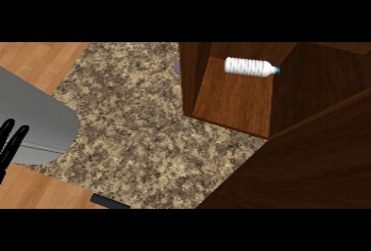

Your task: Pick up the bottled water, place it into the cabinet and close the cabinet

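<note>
The bottled water (250, 66), white and ribbed with a blue cap, lies on its side inside the open wooden cabinet (232, 105), cap pointing right. The cabinet door (311, 162) stands swung open, filling the lower right of the head view. My left hand (11, 139) shows at the left edge with straight black fingers pointing up, far from the bottle and holding nothing. My right hand does not show anywhere in this view.
A speckled granite counter (145, 127) runs down the middle. A large grey rounded object stands at the left beside wooden flooring (36, 56). A small dark object (109, 201) pokes in at the bottom edge.
</note>
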You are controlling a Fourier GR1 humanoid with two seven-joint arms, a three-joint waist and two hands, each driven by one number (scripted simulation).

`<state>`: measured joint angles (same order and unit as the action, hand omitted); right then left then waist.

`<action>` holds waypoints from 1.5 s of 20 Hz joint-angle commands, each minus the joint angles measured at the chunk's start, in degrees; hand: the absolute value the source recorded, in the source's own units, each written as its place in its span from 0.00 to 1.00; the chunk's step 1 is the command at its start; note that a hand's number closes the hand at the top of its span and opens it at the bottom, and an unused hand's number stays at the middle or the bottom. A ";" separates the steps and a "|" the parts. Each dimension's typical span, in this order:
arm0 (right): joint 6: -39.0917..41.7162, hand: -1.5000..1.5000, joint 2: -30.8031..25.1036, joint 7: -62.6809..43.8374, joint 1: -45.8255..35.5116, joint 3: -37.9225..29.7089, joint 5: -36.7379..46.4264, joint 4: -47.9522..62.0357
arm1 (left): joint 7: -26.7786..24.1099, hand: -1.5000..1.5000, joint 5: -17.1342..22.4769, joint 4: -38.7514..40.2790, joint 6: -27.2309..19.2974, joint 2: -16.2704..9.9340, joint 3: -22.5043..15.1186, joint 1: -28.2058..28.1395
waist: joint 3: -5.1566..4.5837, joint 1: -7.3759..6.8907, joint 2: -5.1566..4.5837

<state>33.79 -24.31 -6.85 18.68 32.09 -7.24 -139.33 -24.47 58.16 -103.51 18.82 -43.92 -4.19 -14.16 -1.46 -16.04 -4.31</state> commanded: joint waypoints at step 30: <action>-31.46 1.00 24.24 -22.75 -60.98 -18.94 4.24 53.35 | -0.31 0.00 1.28 6.16 2.72 0.34 2.07 0.09 | 1.08 3.51 1.65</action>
<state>8.57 -1.10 -30.07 -34.18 16.02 -3.58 -94.32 -24.45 59.41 -98.94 20.95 -43.46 -2.98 -14.53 -0.42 -13.19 -2.54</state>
